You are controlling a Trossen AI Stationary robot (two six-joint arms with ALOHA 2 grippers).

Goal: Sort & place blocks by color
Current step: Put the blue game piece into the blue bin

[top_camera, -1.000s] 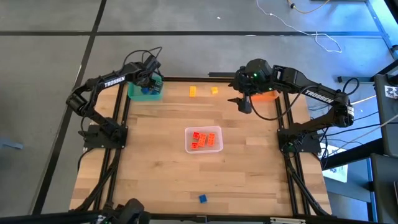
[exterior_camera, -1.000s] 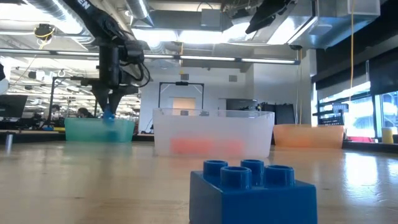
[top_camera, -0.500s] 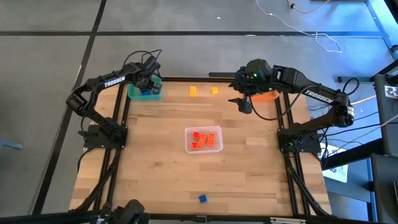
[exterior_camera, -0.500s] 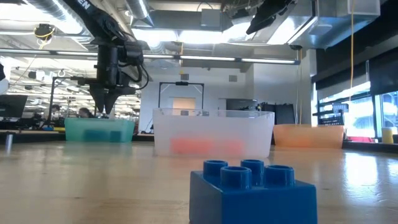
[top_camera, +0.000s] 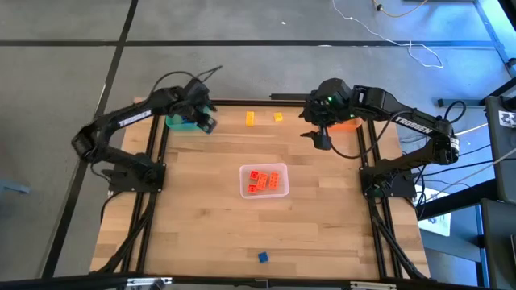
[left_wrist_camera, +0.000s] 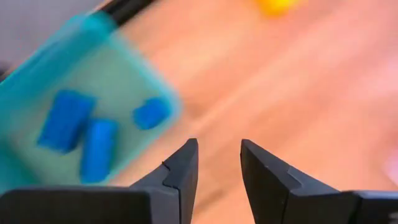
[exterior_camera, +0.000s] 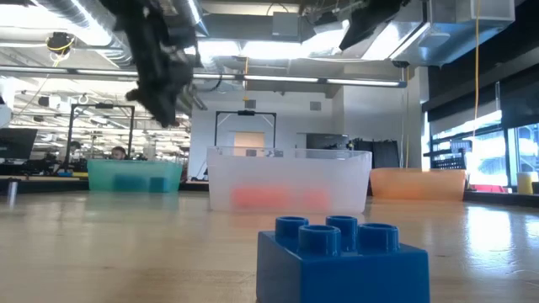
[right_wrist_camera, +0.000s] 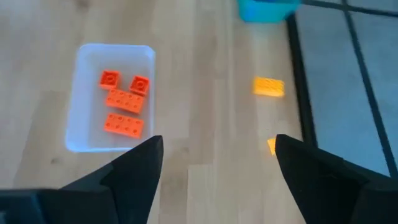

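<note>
Blocks sit only partly sorted by color, some blue point(left_wrist_camera: 65, 119) in the teal bin point(top_camera: 179, 122), and my left gripper point(left_wrist_camera: 216, 163) hangs slightly parted and empty beside it, right gripper point(right_wrist_camera: 217, 163) wide open, empty.

White lettering reading "TROSSEN" is legible on the right arm point(top_camera: 409, 124) in the high view. Similar white lettering runs along the left arm point(top_camera: 129, 119), blurred and only partly readable. No other text, numbers or signs can be read.
</note>
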